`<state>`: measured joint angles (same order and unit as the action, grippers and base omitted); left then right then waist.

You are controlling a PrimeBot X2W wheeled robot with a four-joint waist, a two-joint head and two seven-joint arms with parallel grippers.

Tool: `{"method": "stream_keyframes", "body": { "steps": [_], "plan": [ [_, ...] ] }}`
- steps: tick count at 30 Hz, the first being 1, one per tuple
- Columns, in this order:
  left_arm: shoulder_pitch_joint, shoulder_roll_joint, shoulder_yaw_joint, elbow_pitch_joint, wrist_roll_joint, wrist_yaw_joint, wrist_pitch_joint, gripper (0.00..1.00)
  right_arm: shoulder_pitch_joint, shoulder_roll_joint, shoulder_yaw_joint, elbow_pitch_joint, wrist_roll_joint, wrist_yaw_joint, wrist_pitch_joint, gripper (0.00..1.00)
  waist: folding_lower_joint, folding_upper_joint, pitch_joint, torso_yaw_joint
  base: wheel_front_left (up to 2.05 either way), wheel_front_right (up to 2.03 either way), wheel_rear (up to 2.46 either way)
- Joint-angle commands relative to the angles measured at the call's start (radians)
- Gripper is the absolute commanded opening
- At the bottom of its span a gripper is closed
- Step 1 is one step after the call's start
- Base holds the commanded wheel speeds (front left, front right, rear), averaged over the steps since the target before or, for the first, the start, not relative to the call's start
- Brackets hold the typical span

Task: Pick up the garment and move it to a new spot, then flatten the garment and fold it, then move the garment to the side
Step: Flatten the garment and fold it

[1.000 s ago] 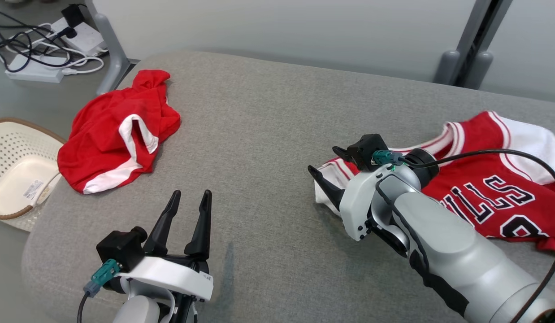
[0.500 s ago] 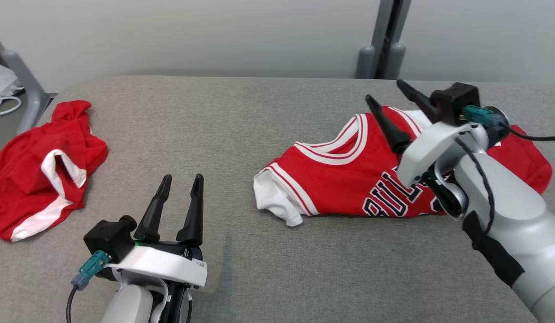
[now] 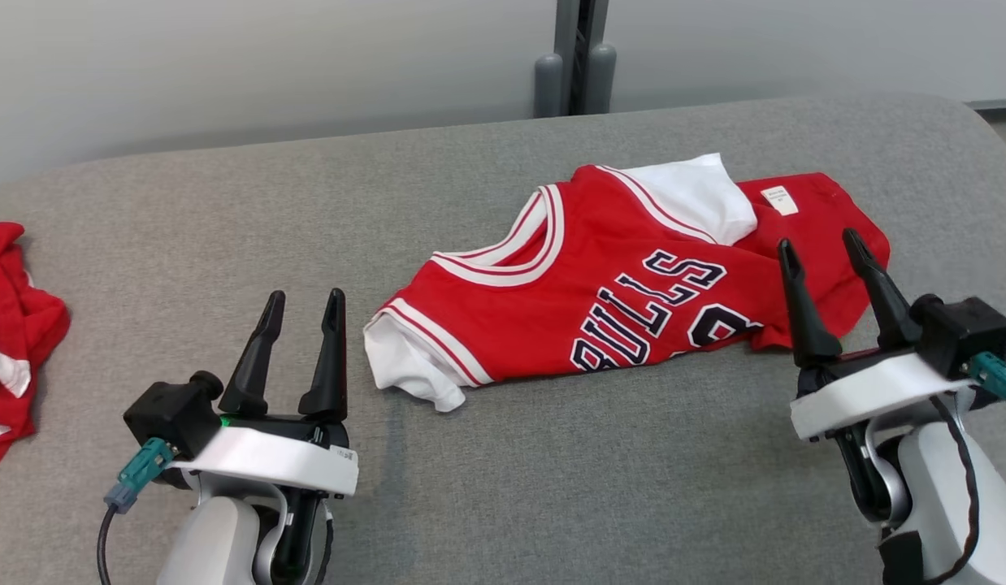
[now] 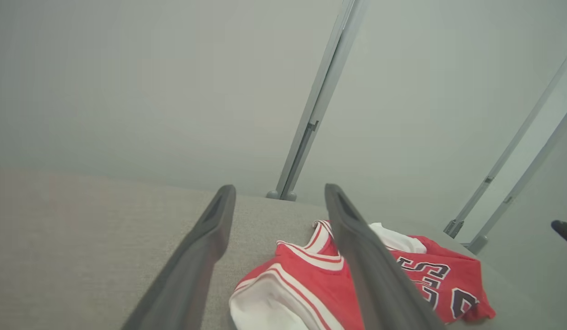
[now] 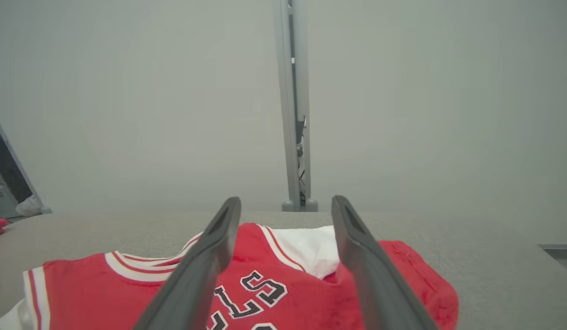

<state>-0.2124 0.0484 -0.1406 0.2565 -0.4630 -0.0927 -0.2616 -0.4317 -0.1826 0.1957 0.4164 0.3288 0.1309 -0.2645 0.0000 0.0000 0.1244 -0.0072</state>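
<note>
A red and white basketball jersey, the garment (image 3: 625, 284) (image 4: 306, 279) (image 5: 283, 275), lies crumpled on the grey padded table (image 3: 503, 487), with dark lettering on its front and a white part folded over at the top. My left gripper (image 3: 301, 298) (image 4: 279, 192) hovers open just left of the jersey's white lower corner, empty. Near the jersey's right end my right gripper (image 3: 820, 244) (image 5: 286, 204) stands open above the cloth, holding nothing.
Another red and white garment (image 3: 11, 325) lies bunched at the table's far left edge. A grey post (image 3: 574, 57) stands behind the table against a pale wall. Bare grey cloth stretches along the table's front.
The head camera has swung right, shifting the whole scene left. My right arm pulled back from over the jersey to its right end, fingers now pointing up the view. The left gripper also moved, rising a little.
</note>
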Motion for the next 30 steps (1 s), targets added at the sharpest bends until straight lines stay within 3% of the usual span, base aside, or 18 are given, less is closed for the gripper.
{"method": "stream_keyframes", "body": {
  "steps": [1, 10, 12, 16, 30],
  "plan": [
    [-0.022, 0.004, 0.006, -0.002, 0.011, -0.004, -0.003, 1.00, 0.029, 0.014, -0.027, -0.029, -0.025, 0.000, -0.001, 1.00, 0.0000, 0.0000, 0.022, -0.027, 0.00, 0.00, 0.00],
    [-0.164, 0.006, -0.067, 0.089, 0.102, -0.019, -0.001, 1.00, 0.106, 0.096, -0.117, -0.148, -0.093, 0.000, -0.002, 1.00, 0.0000, 0.0000, 0.129, -0.127, 0.00, 0.00, 0.00],
    [-0.227, 0.017, -0.084, 0.143, 0.133, -0.002, 0.017, 1.00, 0.108, 0.103, -0.120, -0.163, -0.100, 0.000, -0.001, 1.00, 0.0000, 0.0000, 0.159, -0.153, 0.00, 0.00, 0.00],
    [-0.372, 0.030, -0.110, 0.256, 0.177, 0.022, 0.110, 1.00, 0.101, 0.119, -0.128, -0.189, -0.102, 0.000, -0.002, 1.00, 0.0000, 0.0000, 0.226, -0.209, 0.00, 0.00, 0.00],
    [-0.788, 0.112, -0.180, 0.569, 0.216, -0.019, 0.399, 1.00, 0.088, 0.131, -0.097, -0.228, -0.017, 0.000, -0.002, 1.00, 0.0000, 0.0000, 0.389, -0.372, 0.00, 0.00, 0.00]
  ]
}}
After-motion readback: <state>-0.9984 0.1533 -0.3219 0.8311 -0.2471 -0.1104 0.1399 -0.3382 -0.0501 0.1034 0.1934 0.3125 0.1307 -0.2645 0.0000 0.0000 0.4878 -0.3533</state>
